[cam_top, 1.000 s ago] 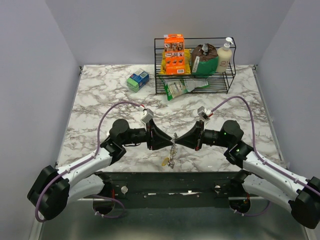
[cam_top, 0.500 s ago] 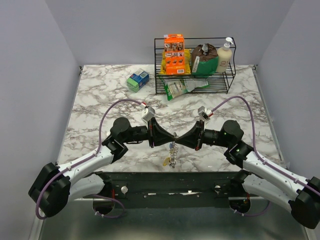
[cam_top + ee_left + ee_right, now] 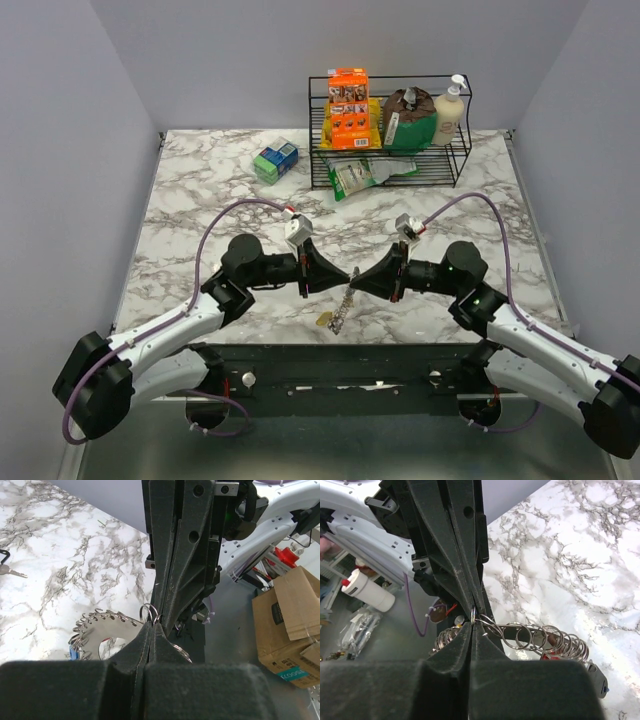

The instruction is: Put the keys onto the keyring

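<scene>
My two grippers meet tip to tip above the table's near edge. In the left wrist view my left gripper point(image 3: 152, 624) is shut on a small ring of the keyring point(image 3: 102, 620). My right gripper point(image 3: 472, 624) faces it, jaws pressed together on the thin wire of the same keyring point(image 3: 540, 636). In the top view the keyring point(image 3: 342, 303) hangs slanting down and to the left from the two tips, left gripper point(image 3: 344, 277) and right gripper point(image 3: 358, 278). The keys hang on it: a yellow-headed one point(image 3: 325, 320) at the bottom and a red head point(image 3: 551, 655) among the small rings.
A loose black-headed key point(image 3: 6, 570) lies on the marble to the left. At the back stand a black wire rack point(image 3: 390, 165) holding boxes, bags and a bottle, and a green-blue box point(image 3: 275, 160). Cardboard boxes point(image 3: 290, 620) sit off the table.
My left gripper has closed on the keyring. The hanging bundle has swung from straight down to a slant with its bottom end to the left.
</scene>
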You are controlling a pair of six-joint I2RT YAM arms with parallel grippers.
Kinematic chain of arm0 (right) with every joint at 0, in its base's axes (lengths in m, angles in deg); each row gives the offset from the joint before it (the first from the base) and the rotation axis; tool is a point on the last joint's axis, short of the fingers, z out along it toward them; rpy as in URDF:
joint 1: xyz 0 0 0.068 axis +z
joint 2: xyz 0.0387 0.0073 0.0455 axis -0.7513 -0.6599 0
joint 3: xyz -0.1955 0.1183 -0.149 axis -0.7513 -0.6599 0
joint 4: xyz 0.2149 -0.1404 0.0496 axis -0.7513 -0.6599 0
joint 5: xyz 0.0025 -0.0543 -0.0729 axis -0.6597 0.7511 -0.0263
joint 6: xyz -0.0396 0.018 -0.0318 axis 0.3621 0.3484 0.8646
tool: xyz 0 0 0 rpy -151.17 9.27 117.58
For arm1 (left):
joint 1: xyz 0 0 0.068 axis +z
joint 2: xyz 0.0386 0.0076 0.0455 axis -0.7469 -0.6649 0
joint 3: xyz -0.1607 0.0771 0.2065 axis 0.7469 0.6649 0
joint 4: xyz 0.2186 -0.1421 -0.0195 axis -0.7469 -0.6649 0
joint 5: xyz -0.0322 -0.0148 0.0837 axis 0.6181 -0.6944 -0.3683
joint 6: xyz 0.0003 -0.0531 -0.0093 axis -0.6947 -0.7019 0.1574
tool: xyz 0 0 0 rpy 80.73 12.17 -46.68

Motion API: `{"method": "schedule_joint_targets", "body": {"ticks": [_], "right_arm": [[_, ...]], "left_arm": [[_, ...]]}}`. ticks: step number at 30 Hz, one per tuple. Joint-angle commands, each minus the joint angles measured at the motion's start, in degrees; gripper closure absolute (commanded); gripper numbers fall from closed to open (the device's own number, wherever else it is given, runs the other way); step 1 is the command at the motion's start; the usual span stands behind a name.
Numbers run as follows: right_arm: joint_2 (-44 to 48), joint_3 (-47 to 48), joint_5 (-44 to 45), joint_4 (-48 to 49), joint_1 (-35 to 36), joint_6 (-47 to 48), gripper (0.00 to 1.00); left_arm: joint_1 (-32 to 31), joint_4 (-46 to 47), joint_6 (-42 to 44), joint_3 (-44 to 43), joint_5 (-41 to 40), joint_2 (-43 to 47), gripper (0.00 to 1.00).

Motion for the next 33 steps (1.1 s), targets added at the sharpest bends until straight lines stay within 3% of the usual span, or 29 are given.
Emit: {"method": "schedule_joint_targets", "body": {"ticks": [1, 8, 9, 12, 15, 24, 33], "right_arm": [[2.23, 1.01, 1.96, 0.86, 0.35, 1.59, 0.84], [4.69, 0.57, 3.45, -0.64, 0.26, 2.91, 0.43], [5.22, 0.48, 3.54, -0.99, 0.35, 3.17, 0.32], [6.01, 0.65, 5.21, -2.74, 0.26, 4.14, 0.13], [6.71, 0.74, 6.35, -4.41, 0.35, 5.19, 0.03], [7.24, 0.57, 7.14, -5.65, 0.26, 6.34, 0.0], [6.19, 0.39, 6.62, -6.52, 0.26, 7.83, 0.0]], "left_arm": [[-0.93, -10.08, 6.26, -2.93, -3.58, 3.99, 1.0], [-2.69, -21.07, 13.29, -5.74, -9.47, 6.9, 1.0], [-2.95, -21.86, 13.83, -5.74, -10.35, 6.99, 1.0], [-4.0, -21.96, 15.06, -4.96, -12.46, 7.43, 1.0], [-5.5, -23.44, 17.69, -4.87, -15.8, 7.61, 1.0], [-11.12, -27.85, 27.45, -5.57, -23.53, 7.69, 1.0], [-17.01, -23.89, 38.69, -1.18, -22.31, 12.08, 1.0]]}}
